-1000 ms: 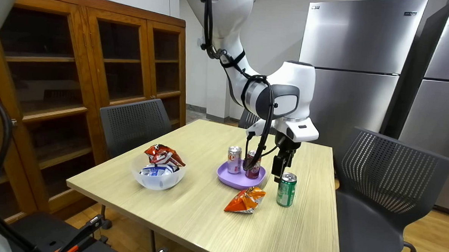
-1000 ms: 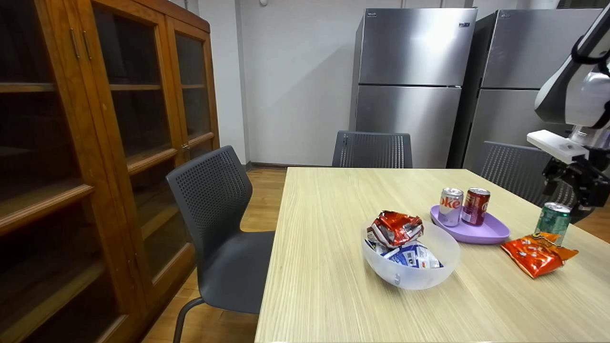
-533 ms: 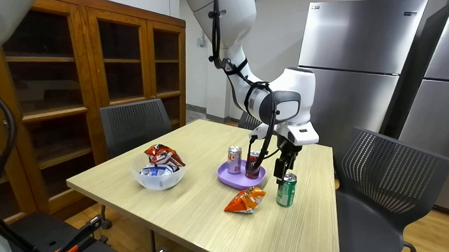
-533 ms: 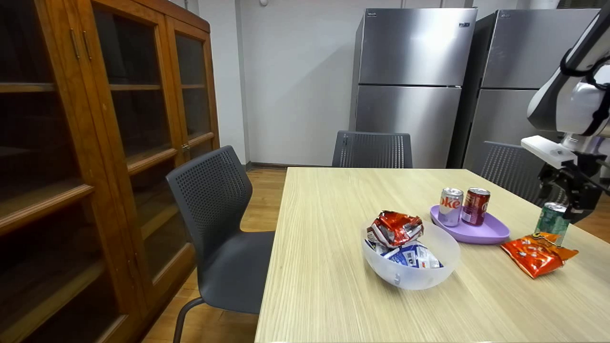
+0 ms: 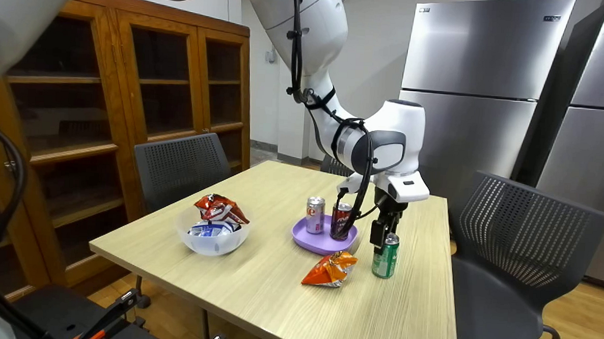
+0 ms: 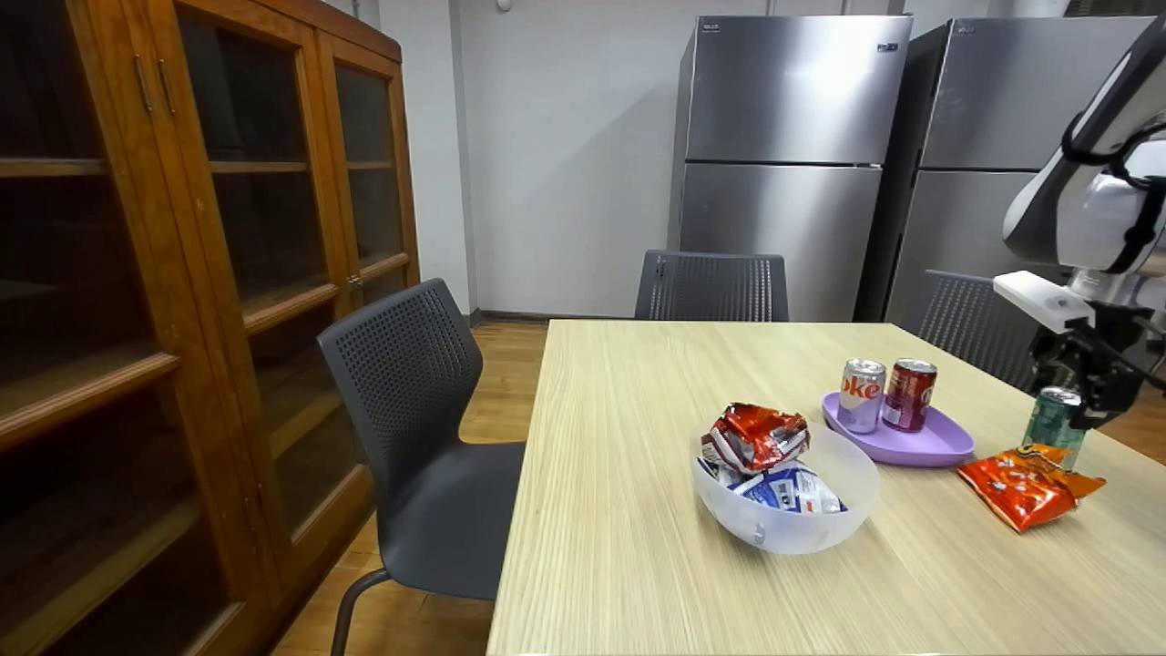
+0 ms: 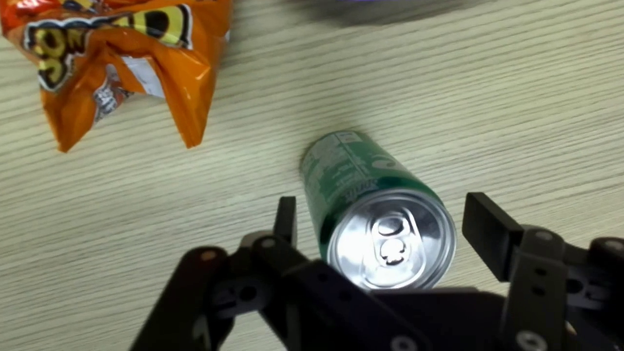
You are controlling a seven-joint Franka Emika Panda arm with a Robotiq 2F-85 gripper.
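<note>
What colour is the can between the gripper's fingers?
The can is green with a silver lid, clearest in the wrist view.

The green can is smooth printed metal with a mirror-bright lid. The fingers are matt black and flat-faced. Glossy, creased foil-like film makes up the orange bag, and the red packet and blue packet shine the same way. The silver can and the dark red can are smooth, shiny metal. The purple tray looks like smooth plastic, the bowl like frosted, translucent plastic. Matt, pale wood grain covers the tabletop. The cabinet is varnished wood with glass panes, the refrigerators brushed, steel-like metal, the chairs perforated matt grey plastic.
</note>
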